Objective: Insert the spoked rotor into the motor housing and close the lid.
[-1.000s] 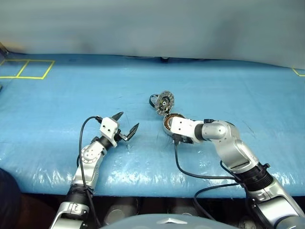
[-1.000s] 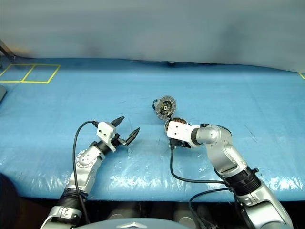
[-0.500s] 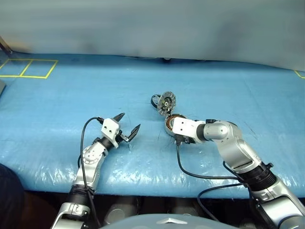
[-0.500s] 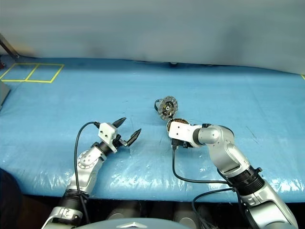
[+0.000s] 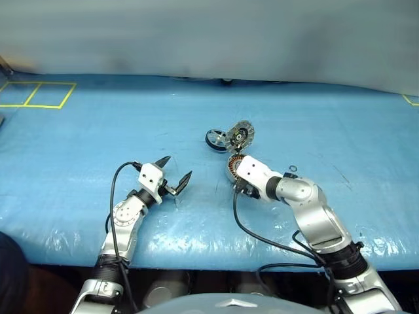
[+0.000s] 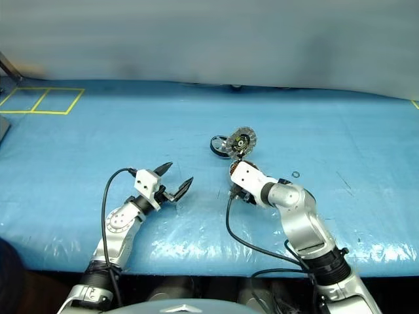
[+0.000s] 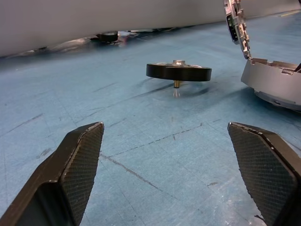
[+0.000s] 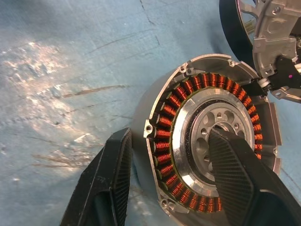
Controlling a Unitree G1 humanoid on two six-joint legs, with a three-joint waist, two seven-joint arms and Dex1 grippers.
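Lying on the blue worktop near its middle, the motor housing is seen with its copper windings exposed and its lid swung up on edge at the far rim. The spoked rotor rests flat just beside them, toward the robot's left. The right pincer is set partly open over the housing wall, one finger outside, the other inside on the hub. The left pincer is held wide open and empty, well apart.

Your head views look down over the table; the right wrist view sits close over the motor housing, the left has it only at its edge
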